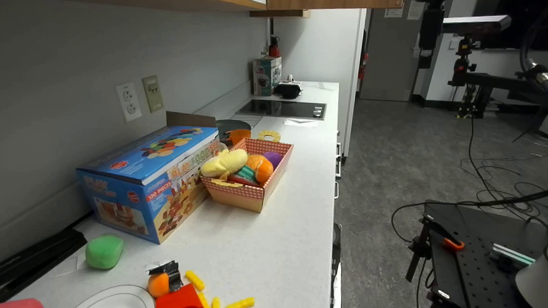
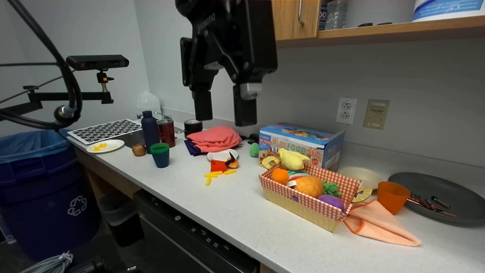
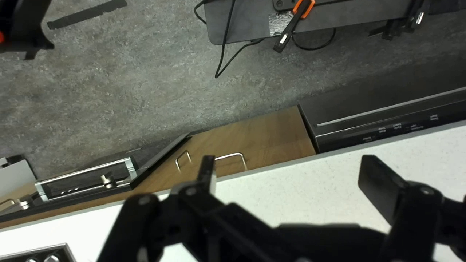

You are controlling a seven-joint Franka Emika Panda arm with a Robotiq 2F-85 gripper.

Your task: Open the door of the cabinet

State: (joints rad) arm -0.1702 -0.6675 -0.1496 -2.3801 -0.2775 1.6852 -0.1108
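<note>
Along the pale wall (image 2: 416, 72) runs a long white countertop (image 2: 227, 204). Above it hangs a wooden wall cabinet (image 2: 284, 22), cut off by the top edge in both exterior views — how its door (image 2: 310, 22) stands I cannot tell. It carries a metal handle (image 2: 300, 12), and an open shelf (image 2: 379, 32) adjoins it. Below the countertop, the wrist view shows a wooden base cabinet (image 3: 269, 134) with two handles (image 3: 229, 155); which cabinet the task means is unclear. A blue recycling bin (image 2: 41, 204) stands by the countertop. Near the wall sits a play food box (image 2: 280, 141), and just beside it a checkered basket (image 2: 299, 209) filled with toy food (image 2: 308, 185). A dark round dish (image 2: 432, 184) lies farther along. The black gripper (image 2: 224, 113) points downward, its two fingers (image 2: 245, 108) well apart — countertop and floor (image 3: 145, 91) show beyond them in the wrist view. An orange cup (image 2: 393, 197) stands just beside the dish. Smallest of all, some yellow sticks (image 1: 239, 306) lie by a red container (image 1: 175, 300).
</note>
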